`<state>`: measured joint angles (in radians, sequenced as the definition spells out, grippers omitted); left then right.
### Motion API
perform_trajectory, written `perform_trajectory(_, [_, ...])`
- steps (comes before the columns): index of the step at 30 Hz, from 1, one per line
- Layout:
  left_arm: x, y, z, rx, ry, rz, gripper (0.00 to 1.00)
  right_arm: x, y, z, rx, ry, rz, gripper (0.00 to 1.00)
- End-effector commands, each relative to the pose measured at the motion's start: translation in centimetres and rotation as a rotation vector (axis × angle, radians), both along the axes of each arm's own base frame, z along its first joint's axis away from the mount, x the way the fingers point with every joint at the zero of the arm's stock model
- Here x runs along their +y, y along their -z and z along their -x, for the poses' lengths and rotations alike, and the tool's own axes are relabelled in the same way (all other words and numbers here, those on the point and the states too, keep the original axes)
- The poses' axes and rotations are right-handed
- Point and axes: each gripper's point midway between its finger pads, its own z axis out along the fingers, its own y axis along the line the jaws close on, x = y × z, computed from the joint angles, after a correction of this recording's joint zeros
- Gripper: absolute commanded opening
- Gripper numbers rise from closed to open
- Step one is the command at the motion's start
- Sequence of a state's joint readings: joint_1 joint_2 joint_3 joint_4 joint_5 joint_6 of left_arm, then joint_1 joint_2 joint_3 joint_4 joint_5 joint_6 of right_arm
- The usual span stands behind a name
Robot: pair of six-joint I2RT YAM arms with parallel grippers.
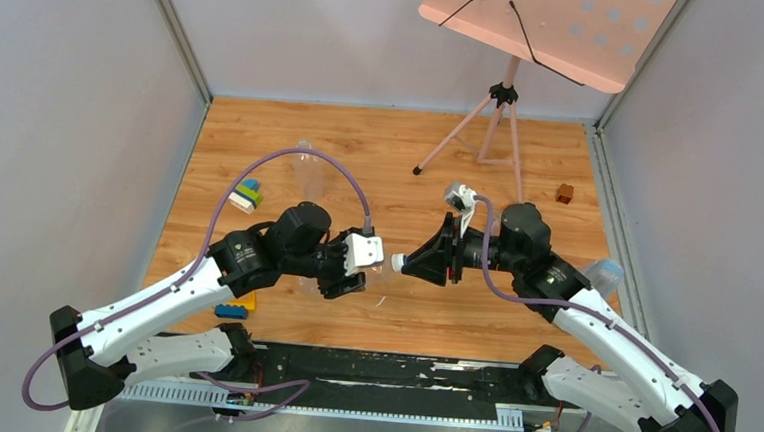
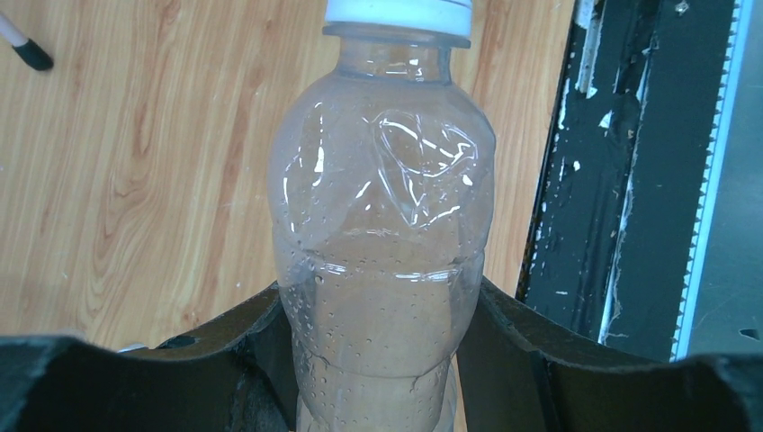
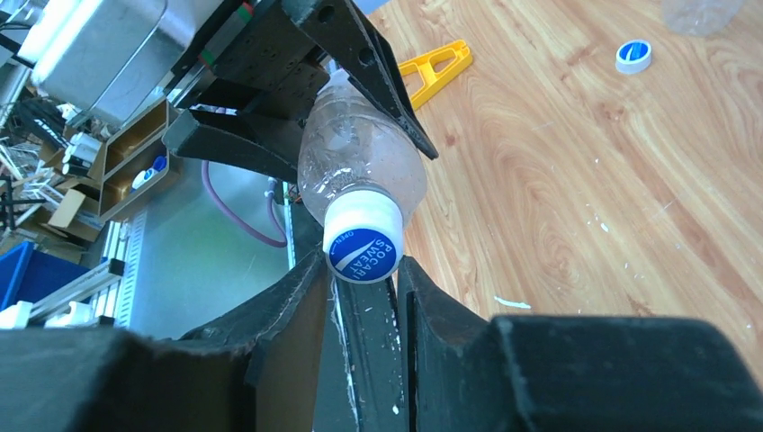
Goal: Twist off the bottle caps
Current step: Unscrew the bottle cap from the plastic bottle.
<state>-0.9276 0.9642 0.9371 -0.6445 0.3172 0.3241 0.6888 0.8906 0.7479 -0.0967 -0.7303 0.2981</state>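
My left gripper is shut on the body of a clear plastic bottle and holds it above the table, neck pointing at the right arm. The bottle's cap is white with a blue printed top and shows in the top view and at the upper edge of the left wrist view. My right gripper has its two fingertips against either side of this cap, closed on it at the very tips. A loose blue and white cap lies on the table.
Another clear bottle lies at the back left and one by the right arm. A brown cube, stacked toy blocks, a yellow piece and a pink tripod stand are on the wooden table.
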Motion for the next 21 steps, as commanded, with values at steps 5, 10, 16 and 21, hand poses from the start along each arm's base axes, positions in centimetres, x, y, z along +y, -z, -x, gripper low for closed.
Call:
perform_trajectory(5, [-0.1,-0.9,0.1,-0.061,0.027,-0.031,0.0,0.5,-2.5,-2.0,0.086,0.063,-0.047,0.45])
perform_trajectory(10, [0.1,-0.9,-0.1,-0.075,0.017,-0.043,0.0,0.9,-2.1,-1.4,0.163,0.001,-0.049,0.5])
perform_trajectory(16, [0.3,-1.2,-0.3,-0.092,-0.001,-0.044,0.0,1.0,-1.6,-0.2,0.211,-0.063,-0.042,0.47])
perform_trajectory(21, [0.5,-1.3,-0.7,-0.107,-0.022,-0.05,0.0,0.9,-1.0,-0.2,0.237,-0.055,-0.023,0.61])
